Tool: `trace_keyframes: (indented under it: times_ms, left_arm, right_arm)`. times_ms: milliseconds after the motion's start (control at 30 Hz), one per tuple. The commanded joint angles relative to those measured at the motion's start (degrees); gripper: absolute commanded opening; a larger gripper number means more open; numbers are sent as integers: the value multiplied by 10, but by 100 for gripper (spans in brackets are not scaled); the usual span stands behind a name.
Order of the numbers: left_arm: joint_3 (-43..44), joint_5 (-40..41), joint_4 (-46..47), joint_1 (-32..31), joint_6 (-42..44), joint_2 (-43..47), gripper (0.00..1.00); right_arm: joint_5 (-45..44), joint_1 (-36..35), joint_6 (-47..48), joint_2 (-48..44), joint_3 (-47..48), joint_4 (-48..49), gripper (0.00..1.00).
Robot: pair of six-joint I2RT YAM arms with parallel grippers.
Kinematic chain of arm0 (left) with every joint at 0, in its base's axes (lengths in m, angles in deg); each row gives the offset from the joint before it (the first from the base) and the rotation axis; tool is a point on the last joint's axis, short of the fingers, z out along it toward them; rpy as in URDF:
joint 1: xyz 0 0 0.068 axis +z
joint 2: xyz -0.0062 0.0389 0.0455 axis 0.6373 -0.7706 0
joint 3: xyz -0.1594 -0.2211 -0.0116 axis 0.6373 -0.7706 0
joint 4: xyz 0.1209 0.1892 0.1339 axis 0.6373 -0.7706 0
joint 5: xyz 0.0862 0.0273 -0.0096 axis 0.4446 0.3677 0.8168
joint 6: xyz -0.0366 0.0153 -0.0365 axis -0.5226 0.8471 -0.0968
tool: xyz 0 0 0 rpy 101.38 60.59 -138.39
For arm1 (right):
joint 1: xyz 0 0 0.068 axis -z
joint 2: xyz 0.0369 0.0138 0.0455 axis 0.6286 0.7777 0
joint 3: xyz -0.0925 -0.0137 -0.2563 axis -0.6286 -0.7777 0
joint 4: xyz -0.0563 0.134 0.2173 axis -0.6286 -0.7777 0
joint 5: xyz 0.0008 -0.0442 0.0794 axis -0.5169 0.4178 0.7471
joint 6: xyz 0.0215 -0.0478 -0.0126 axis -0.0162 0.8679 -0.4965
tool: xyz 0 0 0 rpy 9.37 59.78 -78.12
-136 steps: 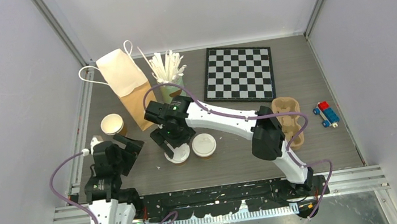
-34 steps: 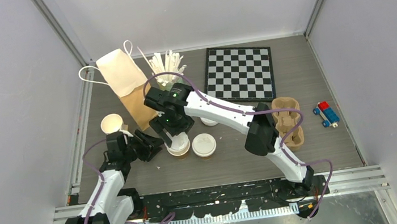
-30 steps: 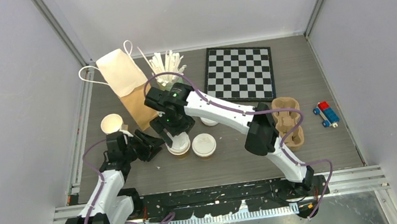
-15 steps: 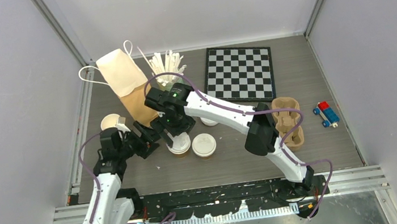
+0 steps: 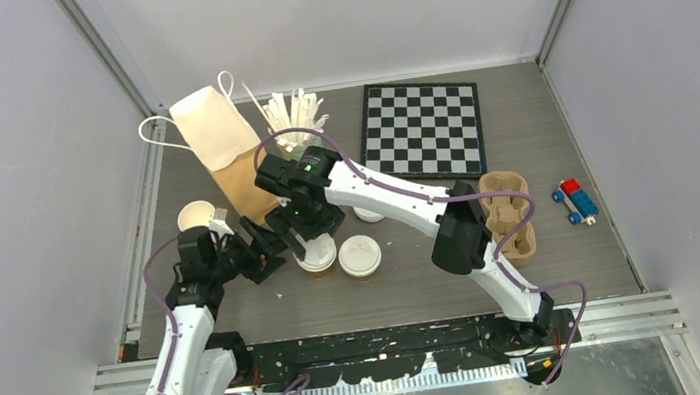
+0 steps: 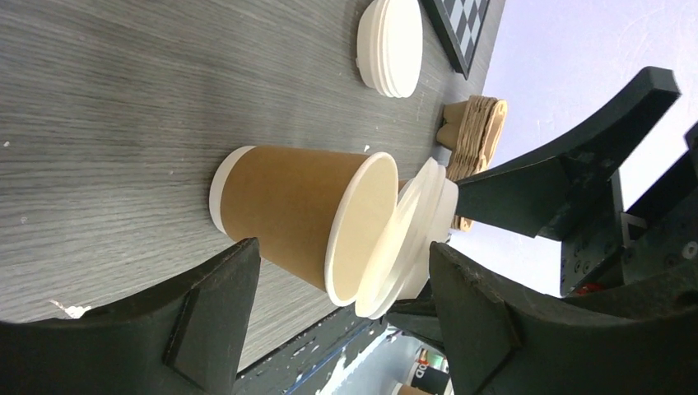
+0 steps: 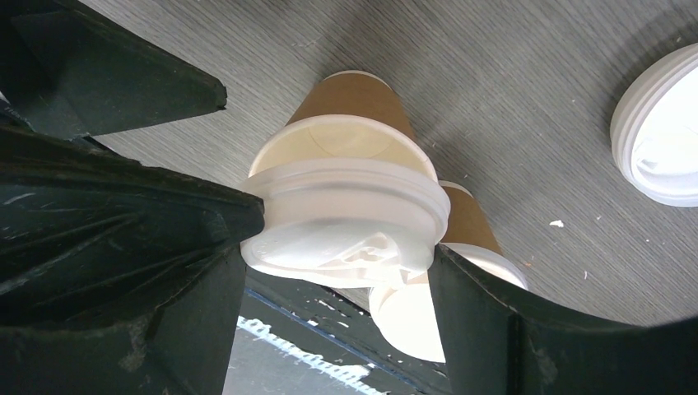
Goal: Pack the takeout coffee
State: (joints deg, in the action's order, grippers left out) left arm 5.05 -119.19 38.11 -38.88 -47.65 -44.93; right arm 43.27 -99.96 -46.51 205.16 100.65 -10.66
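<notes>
Lidding is in progress; packing is judged not yet begun. A tan cup [image 6: 288,214] stands just in front of the paper bag [image 5: 233,166]. A white lid [image 7: 346,226] is held tilted on its rim, not seated, and is clamped between the fingers of the right gripper [image 5: 310,241]. The left gripper [image 6: 342,251] is spread wide with that cup between its fingers; no grip is shown. A second cup [image 5: 360,256], already lidded, is stood further right of the bag. A third cup [image 5: 195,216], unlidded, is found just left of the bag. No cup is placed in the pulp tray [image 5: 511,210], well right of the bag. A stack of spare lids [image 6: 391,45] lies right of the bag, and a can of sticks [image 5: 297,128] just beside it. Access to the bag is judged crowded by both arms.
</notes>
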Motion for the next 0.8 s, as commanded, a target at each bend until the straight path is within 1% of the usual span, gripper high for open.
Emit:
trace_keyframes:
  times_ms: [0, 67, 200, 400, 767]
  left_arm:
    - [-7, -31, 20, -3, 15, -14, 76]
    - [-11, -33, 29, -2, 16, -25, 76]
    - [-14, -39, 43, -2, 16, -46, 72]
    - [-12, -32, 45, -3, 24, -62, 68]
    - [-8, -9, 18, -2, 30, -38, 67]
  right_arm:
    - [1, -2, 5, -21, 13, 0, 81]
    - [1, -2, 4, -20, 13, 0, 81]
    - [0, -2, 5, -19, 14, 0, 81]
    - [-1, -2, 6, -18, 15, 0, 81]
    - [5, -2, 6, -11, 14, 7, 80]
